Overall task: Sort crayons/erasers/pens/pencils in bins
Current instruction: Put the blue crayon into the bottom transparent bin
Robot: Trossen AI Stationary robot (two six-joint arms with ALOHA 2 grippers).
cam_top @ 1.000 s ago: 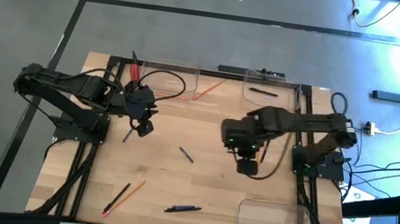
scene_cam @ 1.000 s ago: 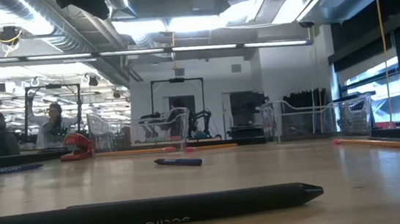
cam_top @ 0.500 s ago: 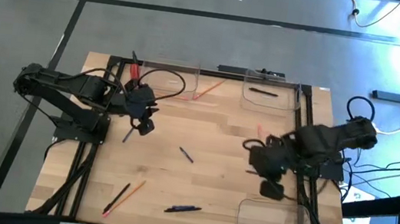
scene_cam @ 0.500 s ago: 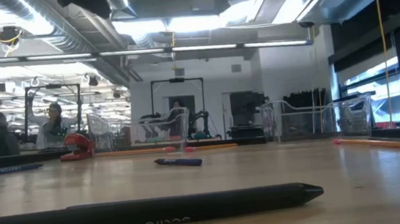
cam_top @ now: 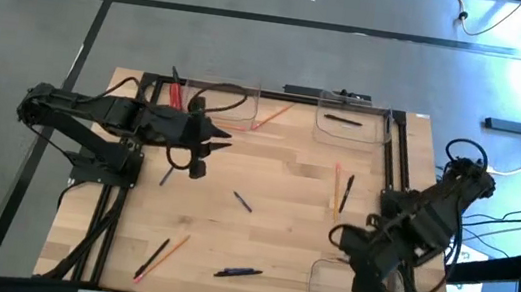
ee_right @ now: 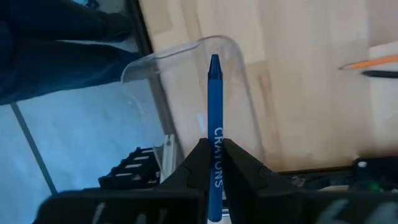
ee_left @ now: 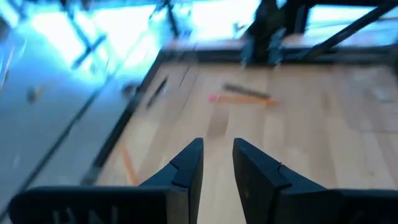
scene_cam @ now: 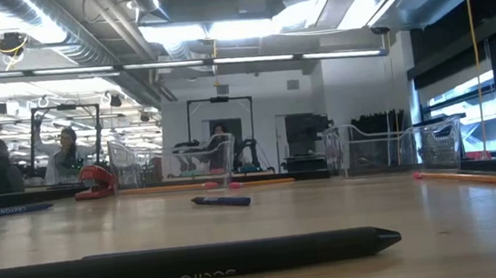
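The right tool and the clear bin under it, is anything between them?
Only the blue crayon that the right tool grips, pointing toward the bin, in the right wrist view.

The right arm is folding back along the table's (cam_top: 274, 198) right edge, its wrist angling down toward the near right corner. The right gripper (ee_right: 211, 163) is clamping a blue crayon (ee_right: 214, 118) between closed fingers. The left arm is reaching in from the table's left side, its left gripper (ee_left: 217, 163) hanging near the far edge, fingers slightly apart, holding nothing.
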